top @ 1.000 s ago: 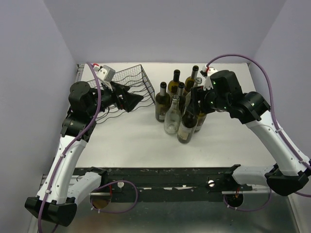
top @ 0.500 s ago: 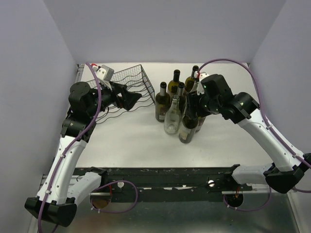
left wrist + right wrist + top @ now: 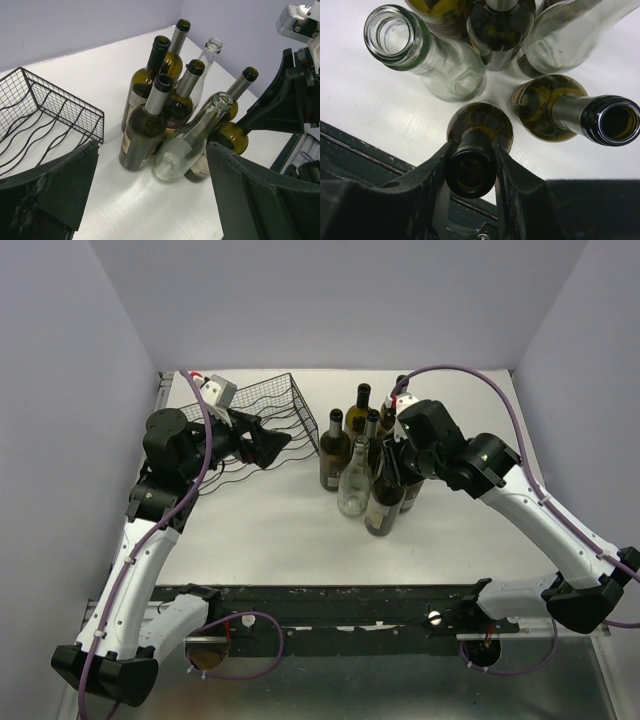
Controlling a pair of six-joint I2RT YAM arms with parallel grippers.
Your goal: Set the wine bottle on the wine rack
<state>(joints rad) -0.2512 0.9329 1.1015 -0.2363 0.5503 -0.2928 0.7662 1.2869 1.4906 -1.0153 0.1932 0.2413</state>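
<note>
Right gripper point(image 3: 470, 162) pinches the neck of the wine bottle point(image 3: 480, 127) just below the mouth, one finger pressed on each side. Bottle stands on the table point(image 3: 270, 525) at the near edge of a tight cluster of bottles point(image 3: 355, 435), with a clear bottle point(image 3: 427, 55) just beside it. Wine rack point(image 3: 280, 405) sits back-left, apart from the cluster. Left gripper point(image 3: 273, 443) is spread wide, hovering at the rack's near right corner, gripping nothing.

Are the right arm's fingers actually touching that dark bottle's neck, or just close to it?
Touching. The right wrist view shows both fingers pressed against the neck of the dark bottle, with no gap on either side.
</note>
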